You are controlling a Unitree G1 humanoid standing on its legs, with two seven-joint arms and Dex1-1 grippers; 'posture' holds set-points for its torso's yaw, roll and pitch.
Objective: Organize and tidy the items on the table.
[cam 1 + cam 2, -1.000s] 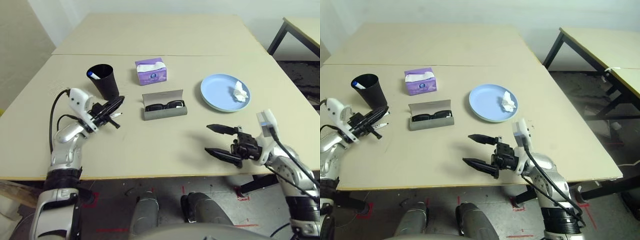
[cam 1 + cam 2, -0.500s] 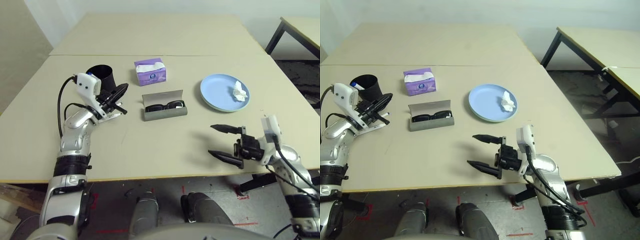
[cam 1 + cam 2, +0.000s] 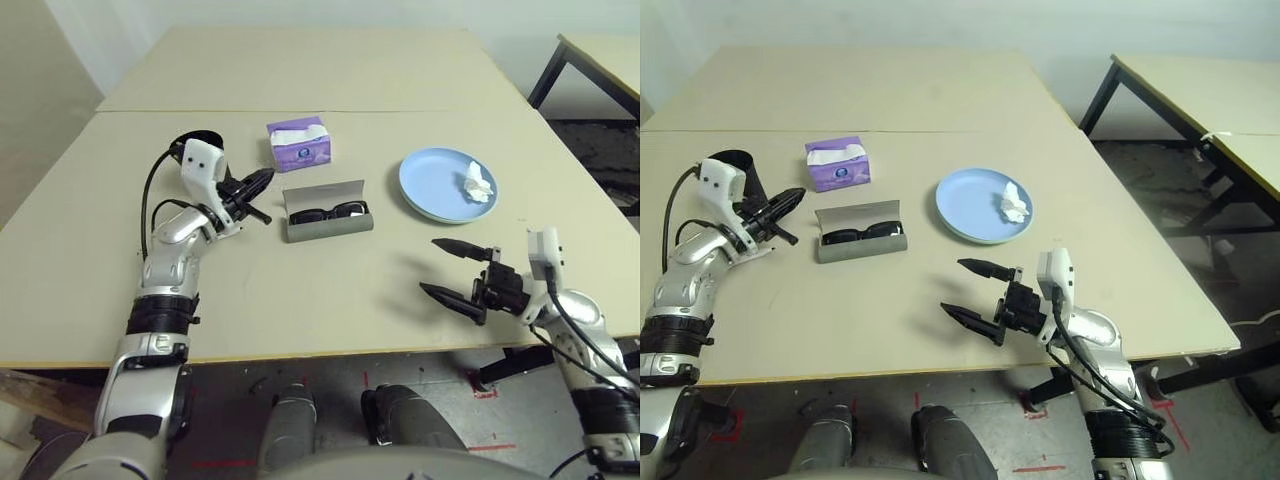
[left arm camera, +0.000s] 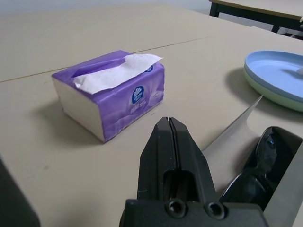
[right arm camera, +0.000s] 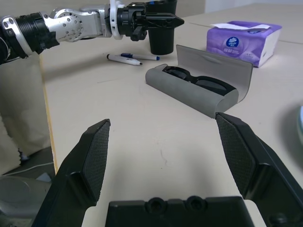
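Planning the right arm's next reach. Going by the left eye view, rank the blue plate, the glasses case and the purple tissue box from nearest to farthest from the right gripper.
From the right gripper, open above the table's near edge:
1. Blue plate, just beyond it, holding a crumpled tissue.
2. Glasses case, toward the table's middle, lid open, sunglasses inside.
3. Purple tissue box, farther back, behind the case.

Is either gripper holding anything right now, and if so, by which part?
Nothing is held. The left gripper is shut with nothing between its fingers; the right gripper is open and empty.
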